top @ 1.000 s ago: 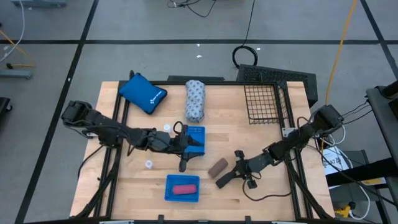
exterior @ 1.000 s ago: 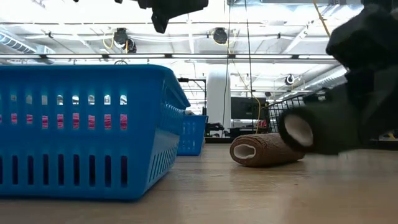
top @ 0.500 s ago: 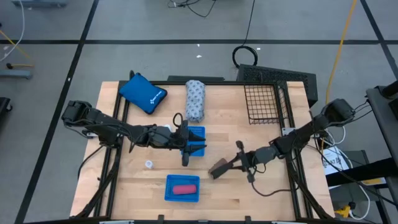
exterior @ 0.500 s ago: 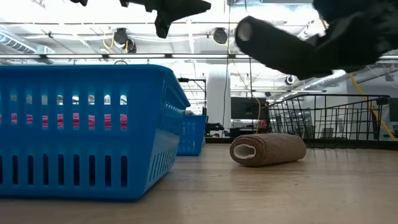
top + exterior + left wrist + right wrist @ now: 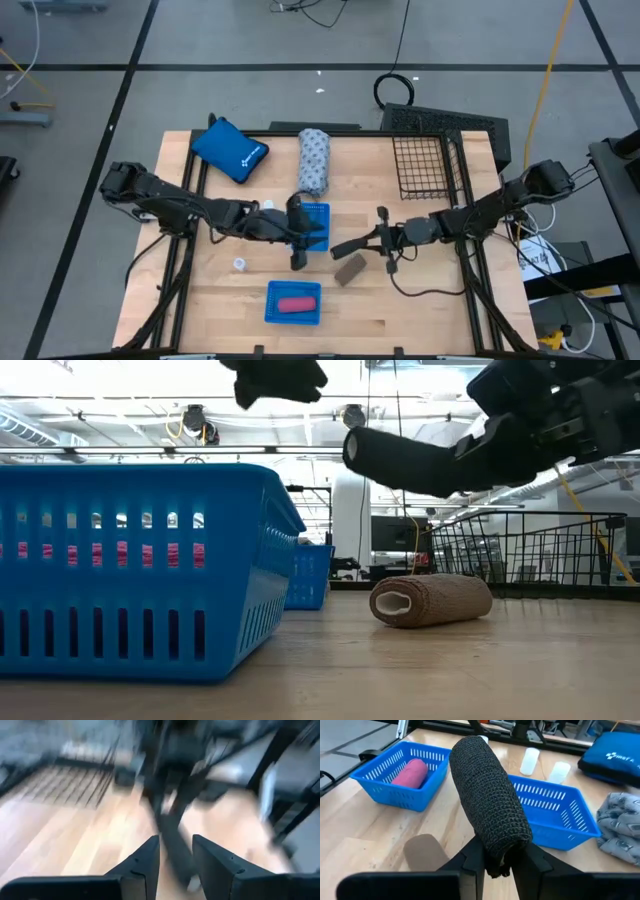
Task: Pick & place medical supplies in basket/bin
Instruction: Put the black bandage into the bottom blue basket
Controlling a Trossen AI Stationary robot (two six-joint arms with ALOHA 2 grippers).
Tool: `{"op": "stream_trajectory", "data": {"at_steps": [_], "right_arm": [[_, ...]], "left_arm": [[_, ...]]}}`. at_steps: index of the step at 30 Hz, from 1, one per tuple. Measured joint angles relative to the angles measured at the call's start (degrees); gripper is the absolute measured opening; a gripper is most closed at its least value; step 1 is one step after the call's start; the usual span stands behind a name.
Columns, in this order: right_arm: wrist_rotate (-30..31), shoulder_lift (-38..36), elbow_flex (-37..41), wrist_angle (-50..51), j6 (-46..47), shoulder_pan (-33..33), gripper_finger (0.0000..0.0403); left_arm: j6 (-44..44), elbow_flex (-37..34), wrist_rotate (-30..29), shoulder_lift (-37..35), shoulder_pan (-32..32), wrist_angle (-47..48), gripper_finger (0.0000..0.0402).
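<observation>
Black bandage roll (image 5: 487, 810) being clamped by right gripper (image 5: 372, 242); carrying it level toward the left gripper avoids slippage.

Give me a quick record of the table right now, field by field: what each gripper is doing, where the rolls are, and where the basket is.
right gripper: shut on black roll, lifted above the table
left gripper: over the middle blue tray, nothing seen in it
brown roll: lying on the table
pink roll: in the near blue tray
patterned roll: on the table, far side
basket: far right corner, no supplies in it
</observation>
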State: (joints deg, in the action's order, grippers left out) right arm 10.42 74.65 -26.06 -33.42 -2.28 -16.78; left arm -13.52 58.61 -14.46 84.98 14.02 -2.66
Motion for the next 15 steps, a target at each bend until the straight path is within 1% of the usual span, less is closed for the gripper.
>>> {"op": "stream_trajectory", "data": {"at_steps": [1,3,4,5,6,8,10,12,15], "right_arm": [[-0.01,-0.02,0.00,0.11,0.41,-0.02,0.0064],[-0.01,0.40,0.00,0.58,2.22,-0.07,0.0062],[-0.01,0.72,0.02,0.76,2.91,-0.24,0.0061],[0.10,1.00,0.04,0.96,3.11,-0.52,0.0061],[0.47,1.24,0.04,1.05,2.95,-0.74,0.0061],[3.08,2.07,0.07,0.07,1.48,-1.38,0.0062],[6.54,2.76,0.07,-0.65,-0.12,-2.14,0.0062],[8.08,3.48,0.09,-2.91,-1.82,-2.70,0.0061],[8.13,4.16,0.04,-5.40,-3.79,-3.52,0.0061]], "left_arm": [[-0.56,3.62,-1.60,0.75,0.15,7.82,0.0131],[-0.69,11.02,-3.67,2.84,0.75,20.61,0.0146],[-0.52,14.32,-3.84,4.11,0.96,25.52,0.0157],[-0.30,17.50,-3.84,5.60,1.12,28.40,0.0170],[-0.39,20.55,-3.70,7.18,1.18,29.82,0.0185],[-1.08,25.30,-2.57,9.85,1.18,32.55,0.0218],[-1.48,28.97,0.93,12.97,1.01,34.49,0.0250],[-1.64,30.95,3.38,15.94,0.69,35.70,0.0276],[-2.06,32.83,3.99,19.37,0.10,36.12,0.0302]]}}
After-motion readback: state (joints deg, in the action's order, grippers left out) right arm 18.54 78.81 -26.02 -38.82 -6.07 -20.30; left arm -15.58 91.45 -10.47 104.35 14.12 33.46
